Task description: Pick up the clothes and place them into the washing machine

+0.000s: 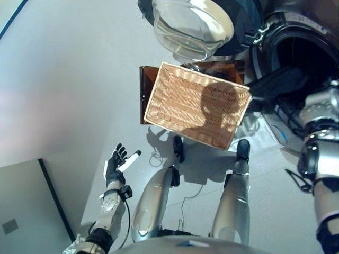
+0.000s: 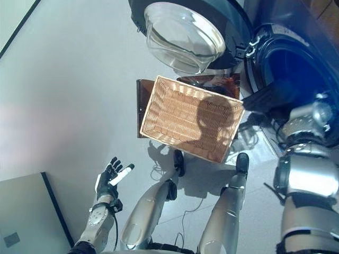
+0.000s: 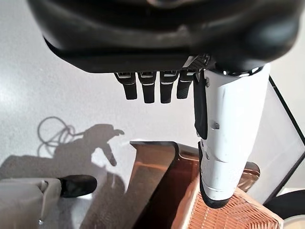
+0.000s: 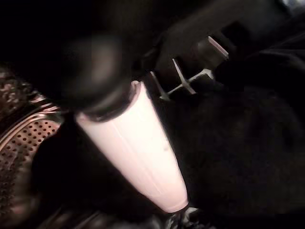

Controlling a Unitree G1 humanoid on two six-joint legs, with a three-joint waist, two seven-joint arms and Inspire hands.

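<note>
A dark garment (image 1: pixel 278 82) hangs over the lower rim of the washing machine's open drum (image 1: pixel 310 50) at the upper right. My right arm reaches up to that opening. In the right wrist view my right hand (image 4: pixel 143 143) shows its white-covered thumb inside the drum, over dark cloth (image 4: pixel 238 143), with the perforated drum wall (image 4: pixel 28 138) beside it. Whether it grips the cloth is hidden in the dark. My left hand (image 1: pixel 114 166) hangs open and empty at the lower left, well away from the machine.
An empty wicker basket (image 1: pixel 154 95) rests on a brown stand (image 1: pixel 144 90) in front of the machine. The round glass door (image 1: pixel 190 26) is swung open above the basket. A grey panel (image 1: pixel 21 206) lies at the lower left.
</note>
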